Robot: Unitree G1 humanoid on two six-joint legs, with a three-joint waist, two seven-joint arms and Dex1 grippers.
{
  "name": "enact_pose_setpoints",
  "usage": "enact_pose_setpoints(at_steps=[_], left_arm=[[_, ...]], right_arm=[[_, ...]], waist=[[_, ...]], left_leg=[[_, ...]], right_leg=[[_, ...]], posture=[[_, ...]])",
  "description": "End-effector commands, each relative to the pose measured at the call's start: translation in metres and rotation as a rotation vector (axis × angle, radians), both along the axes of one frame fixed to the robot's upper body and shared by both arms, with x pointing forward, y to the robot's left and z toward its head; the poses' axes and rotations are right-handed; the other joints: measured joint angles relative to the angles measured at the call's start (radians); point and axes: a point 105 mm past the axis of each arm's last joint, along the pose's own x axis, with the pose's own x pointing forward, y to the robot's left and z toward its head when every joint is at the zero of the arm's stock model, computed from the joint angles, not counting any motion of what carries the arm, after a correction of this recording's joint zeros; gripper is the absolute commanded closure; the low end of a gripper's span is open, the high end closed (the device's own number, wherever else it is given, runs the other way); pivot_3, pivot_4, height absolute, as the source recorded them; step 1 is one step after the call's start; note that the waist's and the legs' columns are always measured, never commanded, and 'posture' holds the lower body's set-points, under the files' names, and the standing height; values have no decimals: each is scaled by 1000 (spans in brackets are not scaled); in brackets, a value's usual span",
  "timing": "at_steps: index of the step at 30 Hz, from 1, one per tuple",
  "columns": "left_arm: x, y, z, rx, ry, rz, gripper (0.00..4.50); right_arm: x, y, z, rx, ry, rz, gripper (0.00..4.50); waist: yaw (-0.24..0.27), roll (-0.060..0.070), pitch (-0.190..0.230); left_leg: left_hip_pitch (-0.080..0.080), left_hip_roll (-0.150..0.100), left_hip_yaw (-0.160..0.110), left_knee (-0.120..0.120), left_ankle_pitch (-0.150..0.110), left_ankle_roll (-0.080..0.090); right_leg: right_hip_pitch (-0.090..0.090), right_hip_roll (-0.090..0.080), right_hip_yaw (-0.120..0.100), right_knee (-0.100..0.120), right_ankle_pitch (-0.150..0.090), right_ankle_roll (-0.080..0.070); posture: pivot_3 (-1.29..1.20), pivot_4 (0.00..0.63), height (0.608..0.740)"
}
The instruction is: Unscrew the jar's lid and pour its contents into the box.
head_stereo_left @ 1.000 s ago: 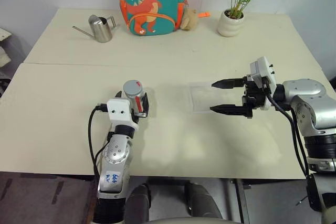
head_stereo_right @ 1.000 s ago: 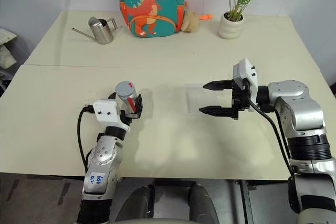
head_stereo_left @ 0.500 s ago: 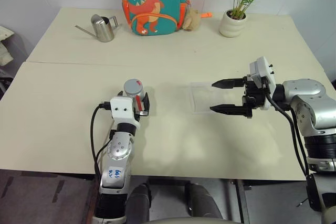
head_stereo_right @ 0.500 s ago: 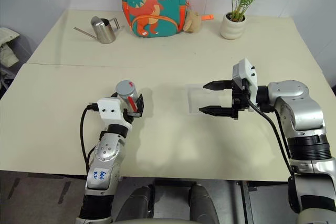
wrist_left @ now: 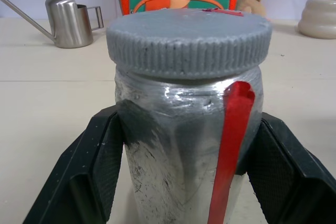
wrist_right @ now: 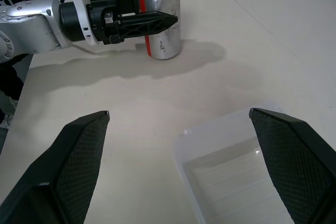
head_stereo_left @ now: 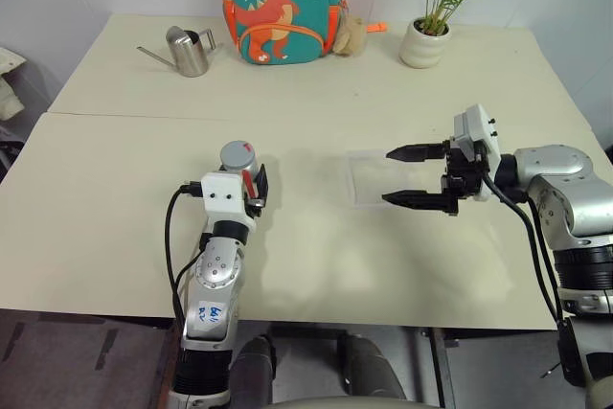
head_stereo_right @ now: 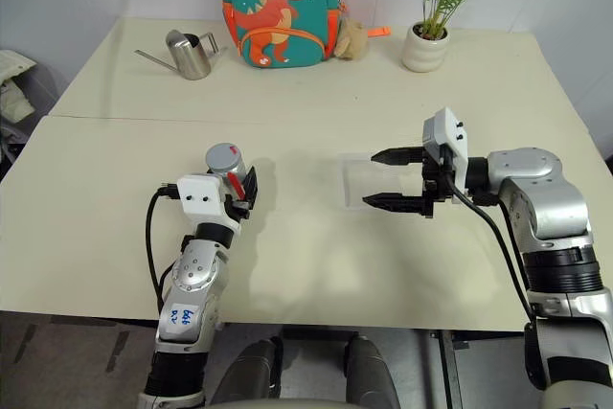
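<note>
- The robot's left hand point(wrist_left: 178, 182) has its two black fingers point(wrist_left: 86, 174) pressed against opposite sides of the silvery-white cylindrical jar with a red vertical stripe point(wrist_left: 181, 150), gripping it at mid-body; the jar stands upright on the cream tabletop point(head_stereo_left: 316, 265).
- The round ribbed grey lid with a small red mark on top point(wrist_left: 189, 40) sits on the jar, just above the left hand's fingertips.
- The jar's contents cannot be made out through its silvery wall.
- The right hand point(head_stereo_left: 414, 177) hovers well to the right of the left hand, its two black fingers point(head_stereo_left: 412, 152) pointing toward the jar and spread wide apart, holding nothing.
- The shallow clear plastic rectangular box with rounded corners point(wrist_right: 236, 171) lies flat on the tabletop directly below the right hand's fingertips, between the two hands and nearer the right one.
- Far beyond the left hand stand a small steel watering can with a long spout point(head_stereo_left: 182, 51) and a teal backpack printed with an orange dinosaur point(head_stereo_left: 283, 5).
- Far beyond the right hand, a green leafy plant in a round white pot point(head_stereo_left: 424, 41) stands beside the backpack.
</note>
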Motion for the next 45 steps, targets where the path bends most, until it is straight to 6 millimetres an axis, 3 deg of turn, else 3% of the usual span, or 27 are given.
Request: enact_pose_setpoints(at_steps=[1, 20, 29, 37, 42, 45], left_arm=[[-3, 2, 14, 6, -64, -15, 1546], [-28, -7, 7, 45, -30, -345, 1546], [-23, 11, -6, 130, 76, -301, 1546], [-27, 4, -5, 131, 49, -349, 1546], [-28, 4, -6, 135, 51, -342, 21], [-28, 7, -6, 146, 46, -325, 21]], right_arm=[[-2, 0, 6, 4, -38, 4, 0], [0, 2, 3, 5, -34, -5, 0], [1, 2, 3, 9, -33, -14, 0], [1, 2, 3, 5, -35, -17, 0], [1, 2, 3, 4, -37, -18, 0], [2, 2, 3, 3, -37, -19, 0]], waist=[[0, 0, 0], [-1, 0, 0], [-3, 0, 0], [-3, 0, 0], [-3, 0, 0], [-3, 0, 0]], left_leg=[[0, 0, 0, 0, 0, 0], [0, 0, 0, 0, 0, 0], [0, 0, 0, 0, 0, 0], [0, 0, 0, 0, 0, 0], [0, 0, 0, 0, 0, 0], [0, 0, 0, 0, 0, 0]], right_leg=[[0, 0, 0, 0, 0, 0], [0, 0, 0, 0, 0, 0], [0, 0, 0, 0, 0, 0], [0, 0, 0, 0, 0, 0], [0, 0, 0, 0, 0, 0], [0, 0, 0, 0, 0, 0]], posture=[[0, 150, 740], [0, 150, 740], [0, 150, 740], [0, 150, 740], [0, 150, 740], [0, 150, 740]])
